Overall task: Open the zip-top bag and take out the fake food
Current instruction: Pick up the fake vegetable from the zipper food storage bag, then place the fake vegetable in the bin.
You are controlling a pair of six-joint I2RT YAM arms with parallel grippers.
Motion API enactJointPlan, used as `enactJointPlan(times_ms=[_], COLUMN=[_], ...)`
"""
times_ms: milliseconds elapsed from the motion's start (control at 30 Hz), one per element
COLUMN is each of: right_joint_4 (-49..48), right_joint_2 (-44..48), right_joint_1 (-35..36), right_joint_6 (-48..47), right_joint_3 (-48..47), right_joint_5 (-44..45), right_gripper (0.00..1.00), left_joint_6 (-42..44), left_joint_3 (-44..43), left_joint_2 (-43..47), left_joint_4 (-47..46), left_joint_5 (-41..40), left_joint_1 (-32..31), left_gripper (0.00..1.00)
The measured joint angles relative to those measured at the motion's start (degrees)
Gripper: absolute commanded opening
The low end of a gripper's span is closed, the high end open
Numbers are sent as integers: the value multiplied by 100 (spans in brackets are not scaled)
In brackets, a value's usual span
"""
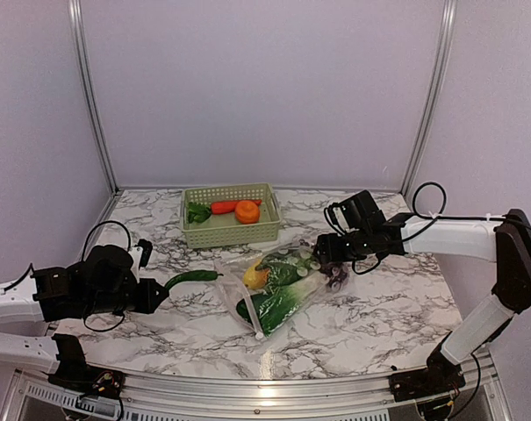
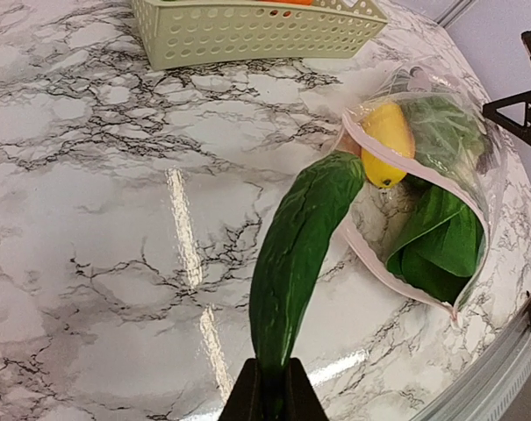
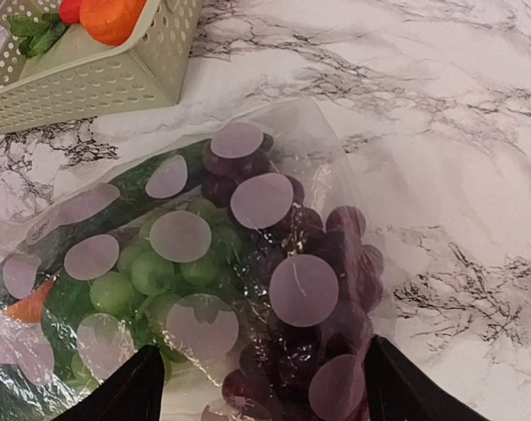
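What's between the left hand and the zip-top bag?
A long green vegetable, gripped by the left hand, spans that stretch toward the zip-top bag's mouth; left wrist view shows it.

The top view looks down from above and behind both arm bases over the whole table (image 1: pixel 379 324). The left wrist view sits low behind the left hand (image 2: pixel 272 390), facing the zip-top bag (image 2: pixel 462 167) ahead. The right wrist view hangs close over that bag, framed by the right hand (image 3: pixel 265 395). All 3 share bag and basket (image 1: pixel 230 232).
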State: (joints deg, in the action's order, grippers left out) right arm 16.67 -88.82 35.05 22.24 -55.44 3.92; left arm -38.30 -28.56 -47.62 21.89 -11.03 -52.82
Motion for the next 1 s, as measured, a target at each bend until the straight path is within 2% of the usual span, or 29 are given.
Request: enactJointPlan(times_ms=[300,600,1000], right_joint_4=[0,2,35], right_joint_2=[0,0,0], right_joint_1=[0,0,0], right_joint_6=[-17,-24,-92], right_joint_3=[-26,-28,-79], right_joint_5=[-4,-39,-37], right_gripper=[77,77,77], left_joint_6=[-192,243,682], left_joint_3=[-645,-1019,-1335], left_joint_2=[229,254,-55], left_joint_4=[774,704,533], left_joint_5=[-317,-197,-605], left_joint_1=[0,2,52], left_gripper=[0,0,0])
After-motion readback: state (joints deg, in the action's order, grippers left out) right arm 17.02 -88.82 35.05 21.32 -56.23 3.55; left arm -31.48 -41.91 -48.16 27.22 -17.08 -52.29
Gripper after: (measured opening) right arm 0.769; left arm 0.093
